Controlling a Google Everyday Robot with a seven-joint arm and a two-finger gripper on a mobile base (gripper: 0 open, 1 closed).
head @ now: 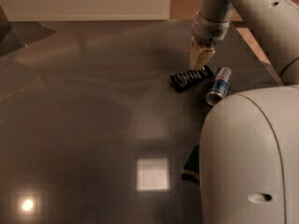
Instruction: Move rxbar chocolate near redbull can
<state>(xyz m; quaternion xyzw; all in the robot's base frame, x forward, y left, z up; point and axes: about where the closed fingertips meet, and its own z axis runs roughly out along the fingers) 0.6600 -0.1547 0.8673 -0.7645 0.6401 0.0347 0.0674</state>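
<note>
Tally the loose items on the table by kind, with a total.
Snack bars: 1, the rxbar chocolate
Drink cans: 1, the redbull can
Other: 1, a dark half-hidden item
Total: 3
The gripper hangs just over the bar.
</note>
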